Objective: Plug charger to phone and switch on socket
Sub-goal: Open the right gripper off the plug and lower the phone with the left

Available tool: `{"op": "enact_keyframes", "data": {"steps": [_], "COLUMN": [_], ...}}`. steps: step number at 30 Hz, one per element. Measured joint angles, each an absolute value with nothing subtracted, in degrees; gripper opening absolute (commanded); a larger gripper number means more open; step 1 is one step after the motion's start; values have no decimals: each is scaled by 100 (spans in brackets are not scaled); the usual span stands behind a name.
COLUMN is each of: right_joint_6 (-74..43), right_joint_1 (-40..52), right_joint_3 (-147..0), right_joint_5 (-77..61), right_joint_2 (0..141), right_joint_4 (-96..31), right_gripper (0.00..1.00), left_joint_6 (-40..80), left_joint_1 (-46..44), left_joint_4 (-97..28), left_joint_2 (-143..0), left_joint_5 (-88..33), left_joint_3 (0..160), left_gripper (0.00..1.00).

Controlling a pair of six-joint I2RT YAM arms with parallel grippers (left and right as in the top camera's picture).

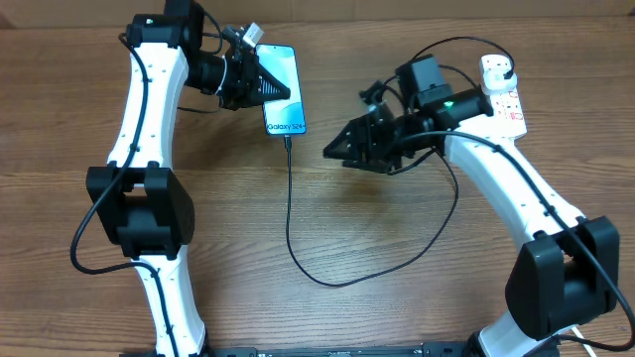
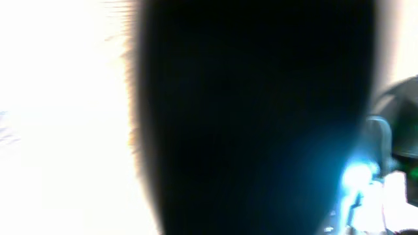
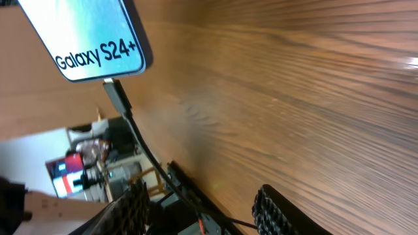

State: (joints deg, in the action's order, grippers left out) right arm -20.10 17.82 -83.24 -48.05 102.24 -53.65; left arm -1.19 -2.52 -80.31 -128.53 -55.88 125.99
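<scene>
The charger [image 1: 289,213] is a thin black cable. Its small flat tip is seated in the near edge of the phone [image 1: 286,94]. From there we see it run toward the near side, loop right across the table [image 1: 228,228] and climb back under the right arm [image 1: 506,188]. The phone is a slim rounded rectangle with a glossy pale blue screen, a black frame and black "Galaxy S24+" lettering. The left claw holds it up above the far middle of the brown, finely grained wood. The socket [image 1: 504,94], a long white strip with red marks, lies at the far right, well apart from the phone.

The right claw [image 1: 332,152] hangs just right of the phone's near end, pointing left and clear of the tip. In its wrist view we see its ribbed black fingers [image 3: 134,209] half open with nothing between them. Its white arm reaches in from the near right, bent at the elbow.

The left claw [image 1: 264,84] lies over the phone's left edge, pointing right from the left arm [image 1: 149,99], which stretches toward the far side. Its wrist view gives only glare and a dark blur, but it grips the phone.
</scene>
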Motion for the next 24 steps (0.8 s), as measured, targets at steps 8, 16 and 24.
{"op": "enact_keyframes", "data": {"steps": [8,16,24], "right_joint_6": [-1925,-1802,-1686], "right_joint_1": [1208,1162,1162], "right_joint_3": [-8324,-8324,-8324], "right_joint_5": [-4650,-4613,-4606], "right_joint_2": [10224,10224,10224], "right_joint_4": [-5690,-5765,-5852], "right_gripper": [51,51,51], "left_joint_6": [746,1258,1601], "left_joint_1": [-537,-838,-941], "left_joint_4": [-7448,-7210,-7061], "left_joint_2": [-12853,-13141,-14027], "left_joint_5": [-4578,-4434,-4888], "left_joint_3": [12599,12599,12597], "left_gripper": [4,4,4]}}
